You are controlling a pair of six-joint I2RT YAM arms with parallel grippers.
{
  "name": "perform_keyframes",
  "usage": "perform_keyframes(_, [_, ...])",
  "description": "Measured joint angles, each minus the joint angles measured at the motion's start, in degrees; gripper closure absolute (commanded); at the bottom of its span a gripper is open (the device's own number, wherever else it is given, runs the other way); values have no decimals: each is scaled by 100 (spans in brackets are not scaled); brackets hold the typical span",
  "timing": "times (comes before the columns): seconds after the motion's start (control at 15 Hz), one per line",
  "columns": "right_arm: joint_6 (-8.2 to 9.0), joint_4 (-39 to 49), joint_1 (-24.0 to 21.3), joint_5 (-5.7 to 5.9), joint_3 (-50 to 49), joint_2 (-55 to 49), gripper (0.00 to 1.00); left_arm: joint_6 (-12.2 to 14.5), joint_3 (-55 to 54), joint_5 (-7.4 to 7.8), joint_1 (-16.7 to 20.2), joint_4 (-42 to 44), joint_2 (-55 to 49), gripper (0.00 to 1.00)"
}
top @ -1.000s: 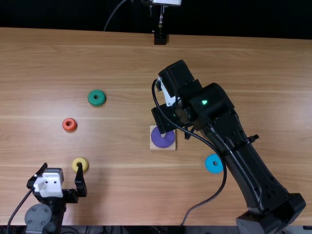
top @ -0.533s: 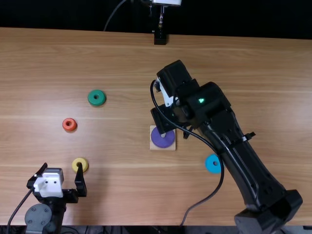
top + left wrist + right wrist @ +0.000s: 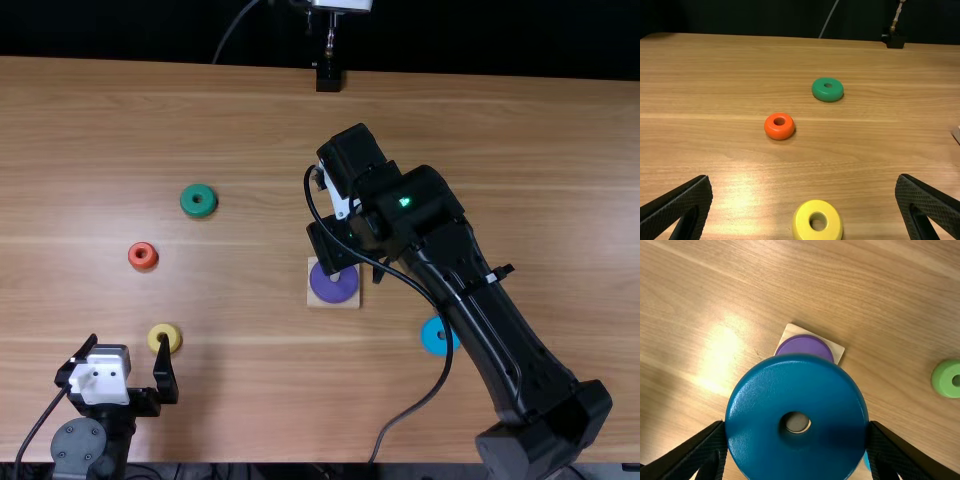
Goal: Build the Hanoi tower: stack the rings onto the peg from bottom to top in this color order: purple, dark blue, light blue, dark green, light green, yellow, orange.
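Right tool [image 3: 333,242] pinches the dark blue ring [image 3: 760,400] across its width, above the desk [image 3: 240,390] near the purple ring [image 3: 807,343] and its square base [image 3: 836,349]. The round ring turns 1 broad face to the wrist camera, its hole's axis running roughly toward the lens; it partly hides the purple ring. Left tool [image 3: 128,345] is spread, 1 finger partly covering the yellow ring [image 3: 158,331]. Since 1.0 s ago, the right arm [image 3: 490,310] has lowered slightly.
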Motion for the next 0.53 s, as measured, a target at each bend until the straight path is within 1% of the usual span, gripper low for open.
perform_keyframes(0.07, [11, -2, 0, 2, 0, 2, 10, 0, -2, 2, 0, 4, 0, 0])
perform_keyframes(0.13, [13, 0, 0, 2, 0, 2, 0, -2, -2, 4, -2, 2, 0, 0])
perform_keyframes(0.53, [31, 48, 0, 7, -229, 2, 0, -2, -2, 0, 0, 2, 0, 0])
